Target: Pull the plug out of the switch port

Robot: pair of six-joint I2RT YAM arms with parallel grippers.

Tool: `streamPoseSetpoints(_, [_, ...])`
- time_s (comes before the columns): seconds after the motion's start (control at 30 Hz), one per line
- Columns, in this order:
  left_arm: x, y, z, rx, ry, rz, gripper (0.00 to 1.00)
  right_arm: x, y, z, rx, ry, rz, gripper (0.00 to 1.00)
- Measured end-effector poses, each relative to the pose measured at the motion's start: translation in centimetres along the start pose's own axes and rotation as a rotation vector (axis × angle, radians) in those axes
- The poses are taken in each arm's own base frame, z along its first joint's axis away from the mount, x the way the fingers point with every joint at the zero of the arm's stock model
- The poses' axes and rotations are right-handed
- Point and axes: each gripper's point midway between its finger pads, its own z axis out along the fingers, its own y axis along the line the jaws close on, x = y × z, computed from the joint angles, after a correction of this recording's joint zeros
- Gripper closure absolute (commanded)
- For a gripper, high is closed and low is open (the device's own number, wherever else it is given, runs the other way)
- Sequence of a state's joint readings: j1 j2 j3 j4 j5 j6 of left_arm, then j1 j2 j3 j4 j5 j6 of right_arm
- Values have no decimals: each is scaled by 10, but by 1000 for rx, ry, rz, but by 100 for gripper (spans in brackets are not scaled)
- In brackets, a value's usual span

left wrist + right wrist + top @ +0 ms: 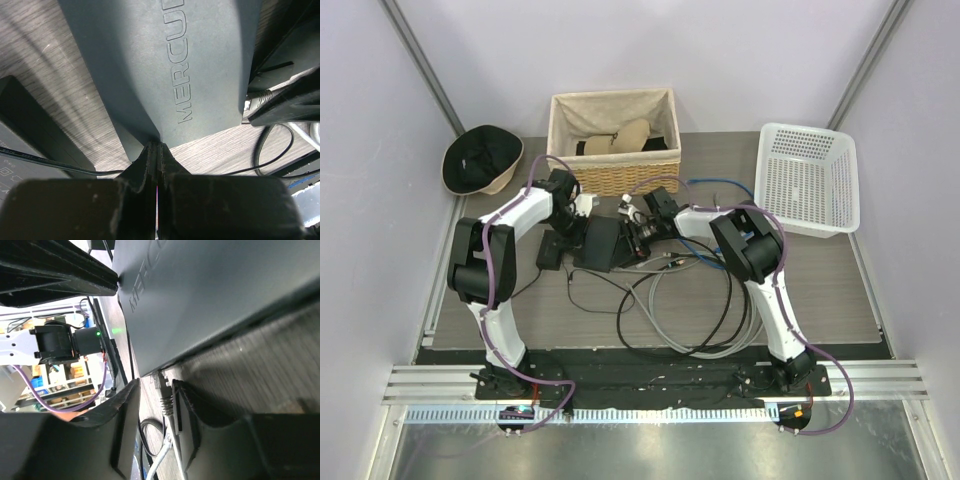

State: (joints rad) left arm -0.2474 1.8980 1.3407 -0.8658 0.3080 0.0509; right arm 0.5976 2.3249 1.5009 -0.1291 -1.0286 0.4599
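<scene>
The switch [600, 243] is a flat matte black box lying mid-table; it fills the left wrist view [190, 65] and the top of the right wrist view [210, 295]. A grey plug [165, 397] on a pale cable meets the port on the switch's narrow edge; how deep it sits is hidden. My right gripper [156, 385] [638, 235] is open with its fingers on either side of the plug, the right finger close against it. My left gripper [156, 145] [575, 215] is shut, its tips pressing on the switch's near edge.
A small black power brick [551, 253] with a thin cord lies left of the switch. Grey and black cables [690, 300] coil in front. A wicker basket [620, 175] stands behind, a white plastic basket [810, 180] at right, a hat [482, 158] at far left.
</scene>
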Motion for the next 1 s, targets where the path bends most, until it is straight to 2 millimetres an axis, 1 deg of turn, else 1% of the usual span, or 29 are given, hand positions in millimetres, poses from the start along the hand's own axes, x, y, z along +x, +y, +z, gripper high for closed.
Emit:
streamPoseSetpoints(0.03, [0,0,0,0,1,0,100,0,0,1,-10,3,-1,61])
streamPoseSetpoints(0.17, [1,0,0,0,3,-2,100,1,-2,4,-31,9,-2,71])
streamPoseSetpoints(0.2, [1,0,0,0,3,-2,100,1,-3,5,-32,10,-1,76])
streamPoseSetpoints(0.27, [1,0,0,0,3,-4,100,1,-5,6,-32,9,-2,81])
streamPoseSetpoints(0.3, [1,0,0,0,4,-4,100,2,-6,6,-32,11,0,87])
streamPoseSetpoints(0.43, [1,0,0,-2,8,-10,100,3,-7,7,-40,17,-8,95])
streamPoseSetpoints(0.73, [1,0,0,-5,8,-19,100,4,-8,7,-48,22,-27,98])
streamPoseSetpoints(1.0, [1,0,0,-9,15,-18,100,4,-8,7,-48,23,-39,98])
